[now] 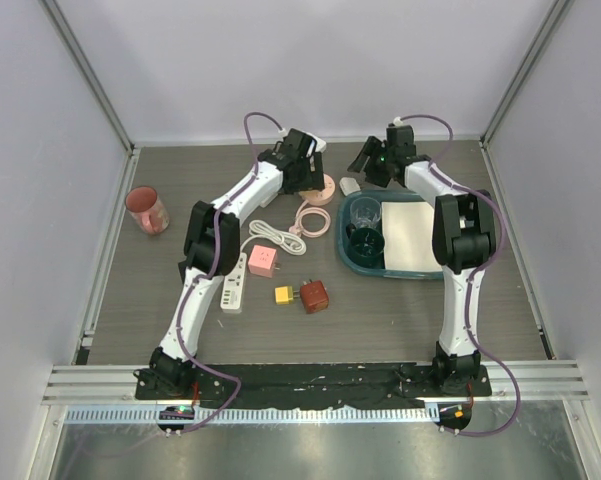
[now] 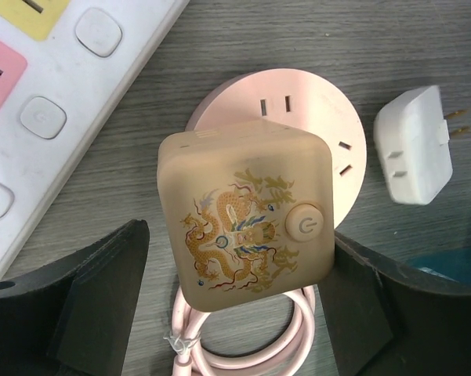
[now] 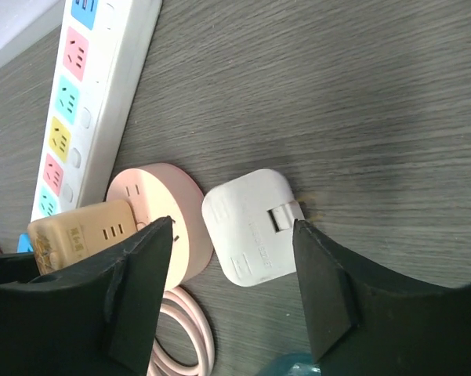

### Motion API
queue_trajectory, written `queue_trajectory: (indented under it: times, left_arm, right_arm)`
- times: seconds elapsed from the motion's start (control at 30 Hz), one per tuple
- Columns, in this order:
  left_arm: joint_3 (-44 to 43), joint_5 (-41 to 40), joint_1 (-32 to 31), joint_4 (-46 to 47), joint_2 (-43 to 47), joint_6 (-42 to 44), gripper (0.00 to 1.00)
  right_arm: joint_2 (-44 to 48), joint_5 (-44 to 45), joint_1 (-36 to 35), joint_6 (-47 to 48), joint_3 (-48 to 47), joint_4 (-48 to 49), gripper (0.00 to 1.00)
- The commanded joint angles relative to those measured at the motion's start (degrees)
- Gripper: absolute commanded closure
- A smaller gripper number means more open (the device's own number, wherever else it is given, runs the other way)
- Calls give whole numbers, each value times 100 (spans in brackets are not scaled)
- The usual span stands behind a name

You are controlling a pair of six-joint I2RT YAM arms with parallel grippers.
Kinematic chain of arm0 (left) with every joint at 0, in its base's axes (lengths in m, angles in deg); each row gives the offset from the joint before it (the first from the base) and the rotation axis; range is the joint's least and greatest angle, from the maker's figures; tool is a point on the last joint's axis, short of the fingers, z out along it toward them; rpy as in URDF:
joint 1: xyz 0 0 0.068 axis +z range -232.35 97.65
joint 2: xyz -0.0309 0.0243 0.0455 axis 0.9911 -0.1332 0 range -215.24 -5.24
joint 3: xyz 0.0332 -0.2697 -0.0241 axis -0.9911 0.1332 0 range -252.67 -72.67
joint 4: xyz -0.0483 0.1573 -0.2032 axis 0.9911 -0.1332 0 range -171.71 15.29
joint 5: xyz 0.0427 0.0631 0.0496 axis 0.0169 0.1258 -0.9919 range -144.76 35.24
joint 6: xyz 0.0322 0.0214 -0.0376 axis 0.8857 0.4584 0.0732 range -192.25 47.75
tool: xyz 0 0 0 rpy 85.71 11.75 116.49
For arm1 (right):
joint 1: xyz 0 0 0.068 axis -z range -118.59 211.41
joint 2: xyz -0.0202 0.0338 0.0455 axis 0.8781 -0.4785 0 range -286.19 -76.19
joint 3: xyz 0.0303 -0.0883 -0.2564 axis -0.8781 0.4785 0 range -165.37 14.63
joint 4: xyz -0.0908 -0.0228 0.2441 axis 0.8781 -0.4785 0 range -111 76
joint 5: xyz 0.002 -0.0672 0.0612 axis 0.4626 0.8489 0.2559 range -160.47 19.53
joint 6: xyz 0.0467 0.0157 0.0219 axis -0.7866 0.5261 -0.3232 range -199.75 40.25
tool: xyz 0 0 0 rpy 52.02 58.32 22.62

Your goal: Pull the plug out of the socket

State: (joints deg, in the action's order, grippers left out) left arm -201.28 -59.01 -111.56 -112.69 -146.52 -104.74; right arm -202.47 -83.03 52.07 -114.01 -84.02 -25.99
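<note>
A beige cube plug [image 2: 247, 215] with a dragon print and a power button sits plugged into the round pink socket [image 2: 298, 102]. My left gripper [image 2: 237, 235] is open and straddles the cube. Its right finger is close against the cube's side and its left finger stands apart. In the top view the left gripper [image 1: 305, 165] is over the pink socket [image 1: 325, 190]. My right gripper [image 3: 233, 227] is open and empty above a white adapter [image 3: 247, 227], just right of the pink socket [image 3: 153, 196] and the beige plug [image 3: 78, 231].
A white multi-colour power strip [image 2: 55, 94] lies left of the socket, and the pink cable coil [image 2: 243, 345] in front. A teal tray [image 1: 352, 255] with cups and paper, a pink cube [image 1: 263, 261], a red-yellow plug [image 1: 305, 295] and a red cup [image 1: 147, 210] lie about.
</note>
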Motion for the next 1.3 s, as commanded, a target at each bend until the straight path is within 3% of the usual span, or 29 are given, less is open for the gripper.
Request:
queue_trajectory:
  times: [0.0, 0.6, 0.67, 0.8, 0.9, 1.07, 1.1, 1.13, 1.27]
  left_arm:
    - [-357, -163, 12, -122, -23, 129, 13]
    - [-646, -375, 47, 220, -304, 129, 15]
    - [-708, -401, 38, 255, -348, 138, 19]
    - [-709, -436, 38, 300, -322, 155, 35]
    - [-604, -445, 47, 326, -182, 173, 69]
    - [-471, -550, 47, 335, 187, 199, 88]
    - [-480, -559, 56, 335, 249, 199, 96]
    - [-480, -559, 47, 326, 293, 191, 100]
    - [-471, -507, 38, 335, 582, 129, 100]
  right_arm:
    - [419, 95, 82, 129, 92, 188, 30]
    - [1334, -1, 82, 183, 469, 197, 30]
    - [1430, -1, 82, 192, 496, 188, 30]
    - [1501, 25, 82, 244, 584, 197, 30]
    - [1510, 8, 82, 271, 671, 214, 30]
    - [1501, -273, 82, 253, 856, 416, 30]
    - [1501, -352, 73, 236, 882, 451, 30]
    - [1501, -579, 64, 183, 909, 504, 30]
    - [1475, -1204, 64, -106, 979, 969, 30]
